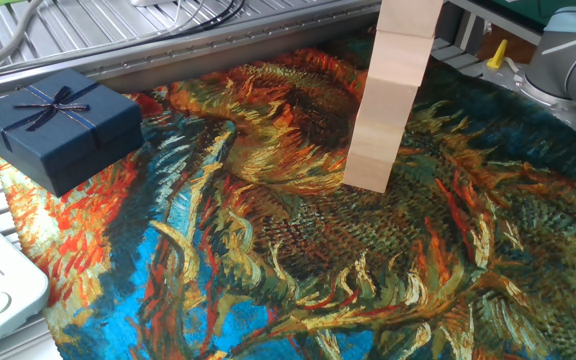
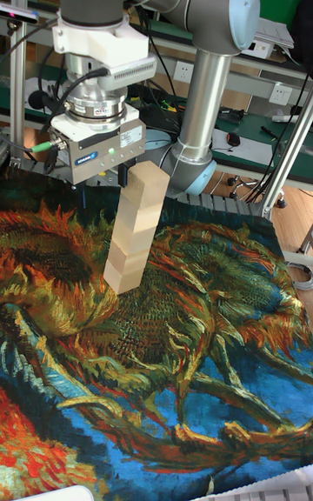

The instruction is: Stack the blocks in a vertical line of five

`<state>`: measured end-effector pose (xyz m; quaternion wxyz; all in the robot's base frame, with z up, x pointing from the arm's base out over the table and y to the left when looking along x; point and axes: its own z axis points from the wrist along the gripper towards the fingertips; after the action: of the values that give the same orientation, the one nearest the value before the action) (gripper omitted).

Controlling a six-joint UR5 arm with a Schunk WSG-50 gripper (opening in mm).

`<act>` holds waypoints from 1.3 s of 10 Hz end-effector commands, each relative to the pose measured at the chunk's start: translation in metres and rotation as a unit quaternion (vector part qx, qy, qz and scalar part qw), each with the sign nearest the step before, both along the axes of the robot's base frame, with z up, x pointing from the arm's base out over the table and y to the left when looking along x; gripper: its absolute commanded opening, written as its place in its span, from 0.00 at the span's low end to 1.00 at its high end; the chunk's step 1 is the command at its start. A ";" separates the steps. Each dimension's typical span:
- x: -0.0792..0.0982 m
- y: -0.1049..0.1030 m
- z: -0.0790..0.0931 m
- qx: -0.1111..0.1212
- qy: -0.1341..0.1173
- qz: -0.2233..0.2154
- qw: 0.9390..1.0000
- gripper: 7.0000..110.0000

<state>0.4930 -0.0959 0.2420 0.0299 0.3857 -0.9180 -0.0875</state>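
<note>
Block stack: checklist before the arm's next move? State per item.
1. The stack stands on the cloth: ok.
2. Five blocks in it: cannot tell. The tall fixed view suggests five, but the seams are faint and the fixed view crops the top.
3. Column is plumb: cannot tell. It slants in both views, which may be camera angle.
4. The gripper is clear of the top block: cannot tell. One finger shows right beside it.
5. The gift box is away from the stack: ok.
</note>
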 end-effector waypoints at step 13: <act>-0.019 0.002 0.004 0.012 0.024 0.015 1.000 0.36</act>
<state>0.4742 -0.0970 0.2442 0.0510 0.3957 -0.9113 -0.1013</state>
